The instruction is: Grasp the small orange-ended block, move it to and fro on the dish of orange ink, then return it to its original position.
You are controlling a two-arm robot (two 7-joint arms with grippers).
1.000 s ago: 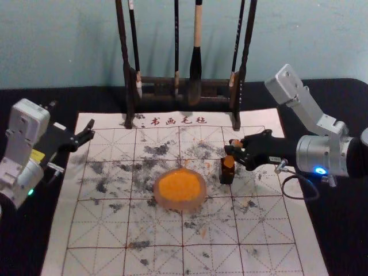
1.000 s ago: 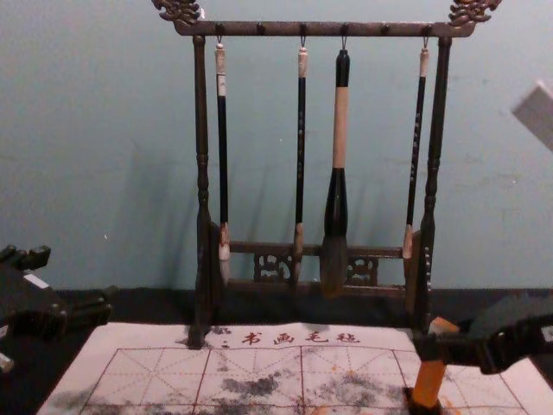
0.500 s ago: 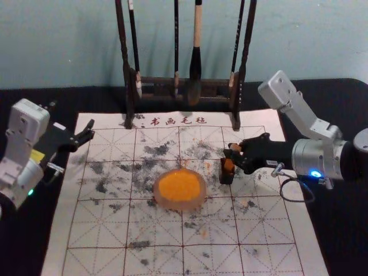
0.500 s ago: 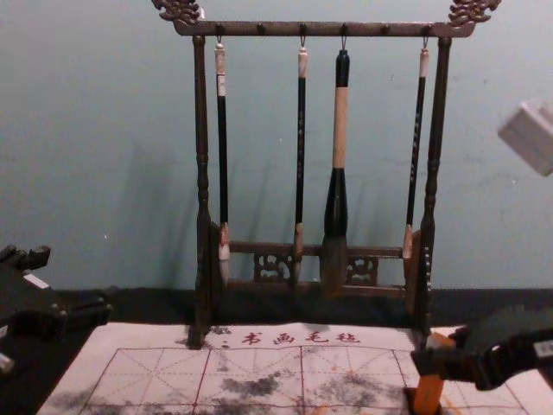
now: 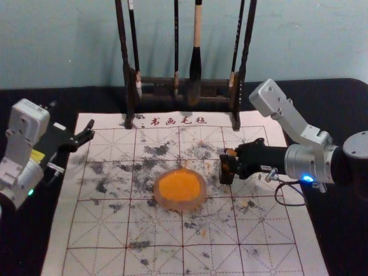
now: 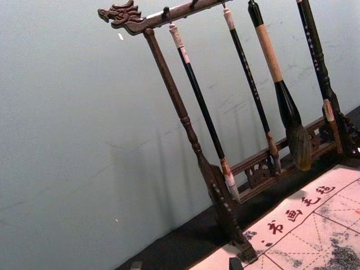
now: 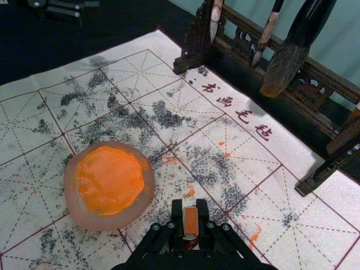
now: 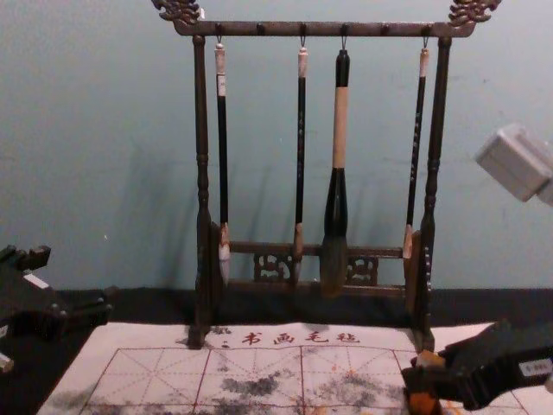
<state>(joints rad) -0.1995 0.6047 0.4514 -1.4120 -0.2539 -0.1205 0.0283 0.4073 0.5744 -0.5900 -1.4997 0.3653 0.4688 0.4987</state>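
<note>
Seeing the dish of orange ink (image 5: pixel 183 205) nearest, mid-frame in the head view; just beyond, right of centre, pinching the orange-ended block (image 7: pixel 191 220) firmly with the right gripper (image 5: pixel 228 160), down at the dark holder (image 5: pixel 226 178); idling at left with the left gripper (image 8: pixel 73 278), spread wide; showing hanging brushes (image 5: pixel 196 63) at the top.

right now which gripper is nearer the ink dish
Right gripper, holding the block just right of the dish; the left gripper is farther off, at the left edge of the mat.
</note>
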